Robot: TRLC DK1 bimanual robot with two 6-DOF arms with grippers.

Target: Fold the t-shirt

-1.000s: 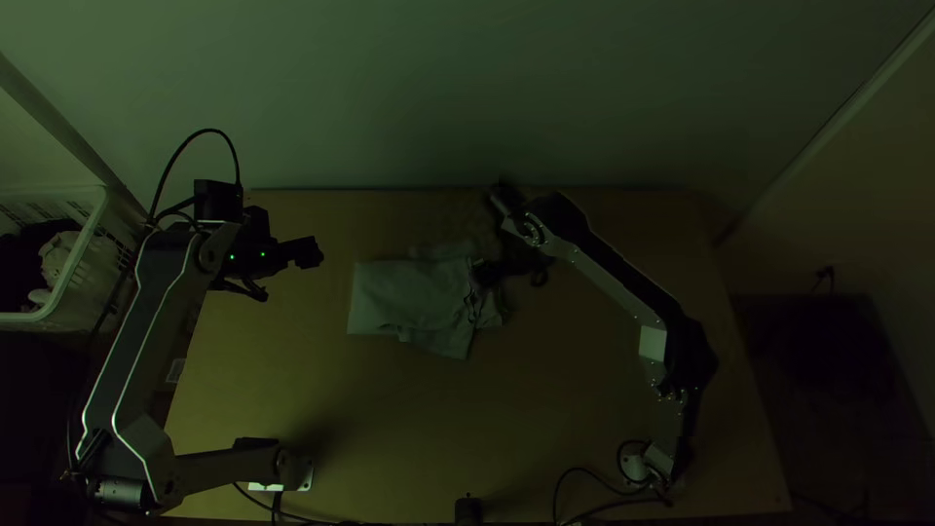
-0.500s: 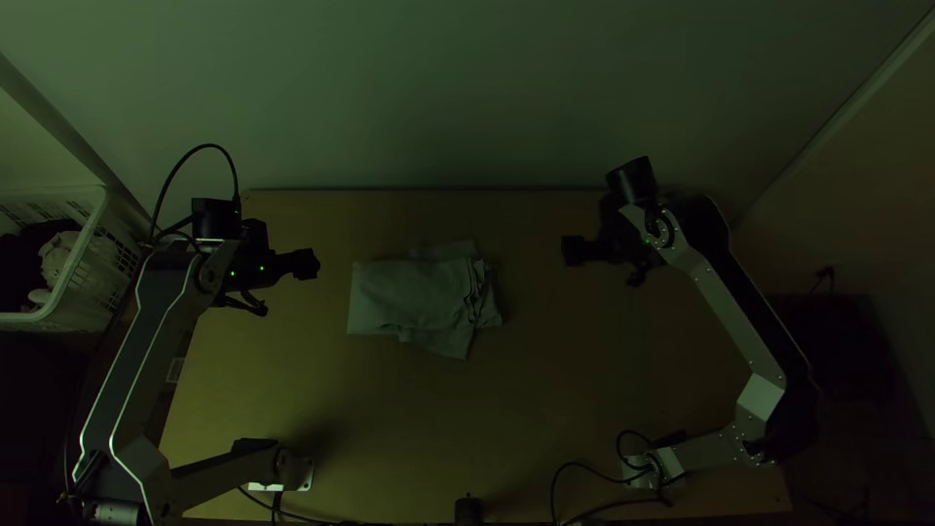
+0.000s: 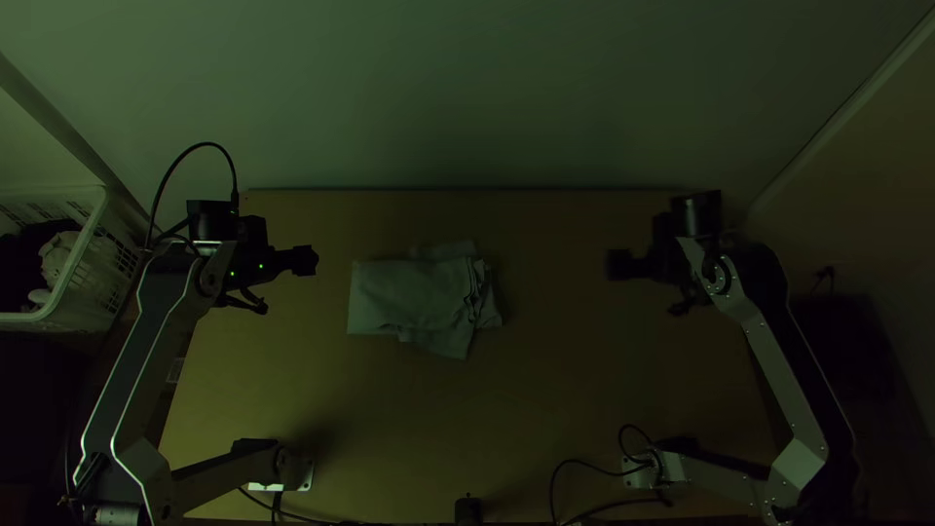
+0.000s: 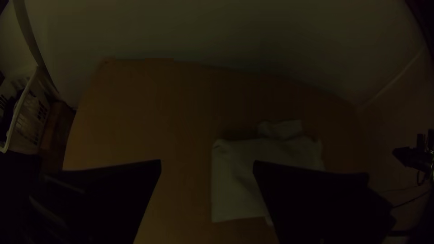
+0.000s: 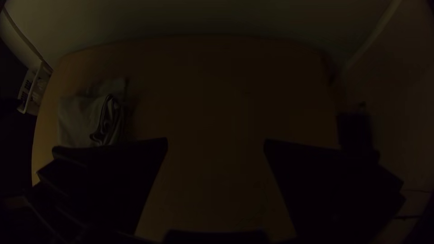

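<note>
A pale t-shirt [image 3: 414,295] lies folded into a compact bundle near the middle of the table, its layers bunched at the right end, with bits of cloth sticking out at the far and near sides. My left gripper [image 3: 306,261] is left of the cloth, apart from it. To the cloth's right, over the table's right part, is my right gripper [image 3: 617,264]. In the left wrist view my left gripper [image 4: 207,167] is open, one finger covering part of the shirt [image 4: 239,180]. My right gripper [image 5: 216,143] stands open in the right wrist view, the shirt [image 5: 79,119] beyond one finger.
A white basket [image 3: 83,263] holding cloth stands off the table's left edge. A wall rises behind the wooden table [image 3: 545,419]. Black cables curl around the right arm's base, and a small black object [image 3: 468,509] sits at the near edge.
My right gripper has moved off the shirt to the right, uncovering the cloth's bunched end. The left arm has shifted only slightly. The shirt lies as before.
</note>
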